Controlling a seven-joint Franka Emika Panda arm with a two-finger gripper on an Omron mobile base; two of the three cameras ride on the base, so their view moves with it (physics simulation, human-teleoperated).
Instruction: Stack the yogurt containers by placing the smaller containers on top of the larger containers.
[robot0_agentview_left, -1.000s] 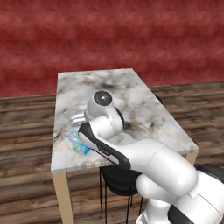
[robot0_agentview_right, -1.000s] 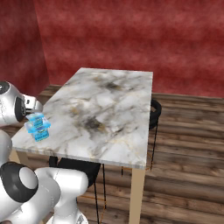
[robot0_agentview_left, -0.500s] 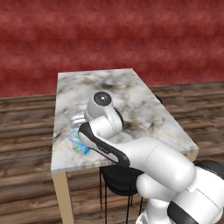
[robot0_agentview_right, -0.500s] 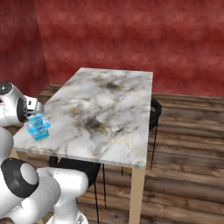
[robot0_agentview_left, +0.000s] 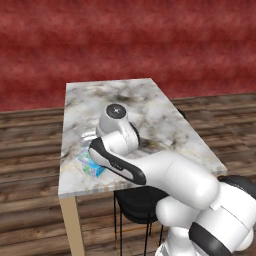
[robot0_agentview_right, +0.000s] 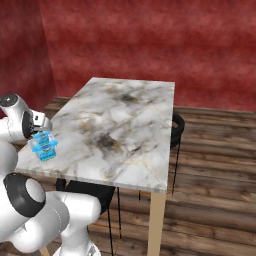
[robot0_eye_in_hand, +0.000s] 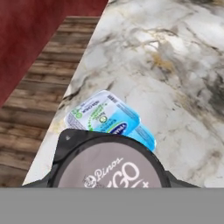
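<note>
Marble table (robot0_agentview_left: 165, 125) w/ the arm bent low over its near-left corner. In the hand view a dark cup (robot0_eye_in_hand: 109, 162), grey lid w/ whitish script, sits right at the bottom edge where the fingertips would rise, so it lies up against the gripper and covers the tips. Can't tell from that how the jaws stand, or whether they pinch the cup; gripper itself is mostly hidden in the left base view, but shows at the end of the arm in the right one.

Just past the cup, twd the table edge, are two blue tubs, one stacked on the other, the upper one's lid part white w/ green marks. Cup's far rim overlaps the tubs' near side in the hand view, so cup is above or just in front of them; touching or apart, can't tell.

Left base view: tubs peek out from under the forearm, near the table's front-left corner, close to the left edge. Right base view: tubs show just beside the white wrist, on the table (robot0_agentview_right: 130, 125) near its left edge, stacked, w/ blue and white bands.

Wood floor (robot0_eye_in_hand: 35, 100) shows past the table edge, beside a red wall (robot0_agentview_left: 125, 40).
</note>
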